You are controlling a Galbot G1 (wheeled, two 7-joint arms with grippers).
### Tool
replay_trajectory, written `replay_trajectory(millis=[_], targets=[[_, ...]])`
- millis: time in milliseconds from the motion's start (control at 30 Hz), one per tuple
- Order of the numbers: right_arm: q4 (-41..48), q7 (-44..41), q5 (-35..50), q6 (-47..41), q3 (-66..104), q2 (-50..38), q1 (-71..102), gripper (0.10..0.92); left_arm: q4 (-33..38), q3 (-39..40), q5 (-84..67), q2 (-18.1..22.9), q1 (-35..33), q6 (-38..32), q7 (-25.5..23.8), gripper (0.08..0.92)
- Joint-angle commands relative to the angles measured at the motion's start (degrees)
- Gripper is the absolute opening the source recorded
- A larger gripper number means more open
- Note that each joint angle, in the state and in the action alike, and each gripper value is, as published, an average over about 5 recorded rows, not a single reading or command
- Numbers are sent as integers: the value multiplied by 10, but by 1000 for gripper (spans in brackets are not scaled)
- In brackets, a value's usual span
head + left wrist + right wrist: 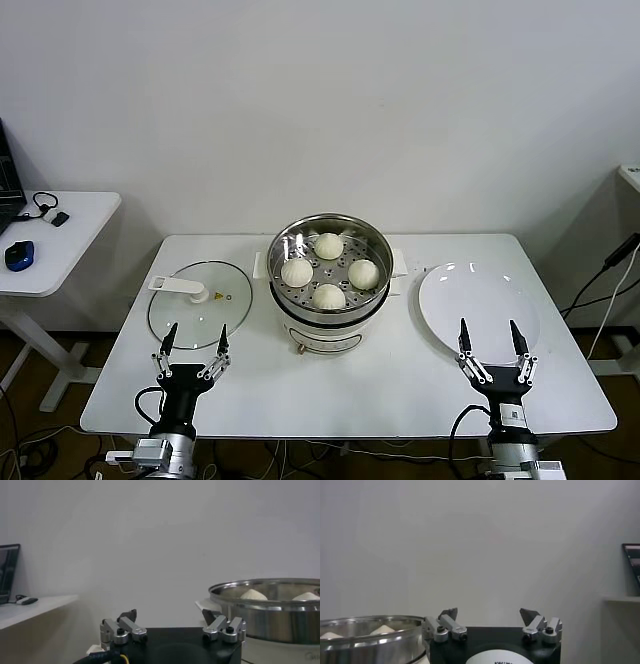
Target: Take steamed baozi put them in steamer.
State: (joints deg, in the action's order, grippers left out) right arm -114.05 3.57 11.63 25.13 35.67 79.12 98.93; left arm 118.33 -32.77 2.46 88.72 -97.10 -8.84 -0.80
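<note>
- Right gripper [494,337]: fingers [464,336] spread wide and holding nothing, raised over the bench's front edge near its right corner, at the near rim of the plate [478,300].
- Left gripper [192,339]: fingers [169,338] likewise wide and empty, over the front edge toward the left corner, at the near rim of the glass lid [200,303].
- Bench [350,390]: a broad bare strip runs along the front edge between the two grippers.
- Steamer [330,262]: one, at the bench's middle toward the rear edge, between lid and plate, close to each.
- Steamed baozi [328,246]: four, all lying inside the steamer on its perforated floor, set in a ring, apart from one another.
- Plate: one, bare, near the right edge.
- Glass lid: one, flat, near the left edge.
</note>
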Motion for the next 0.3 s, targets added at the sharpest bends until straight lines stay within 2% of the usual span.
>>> replay_trajectory(millis=[33, 300], targets=[[-6, -3, -24, 30, -3, 46, 16, 823, 3, -4, 0, 1, 0, -1, 0, 823], [-4, -5, -23, 25, -6, 43, 15, 823, 3, -6, 0, 1, 0, -2, 0, 823]])
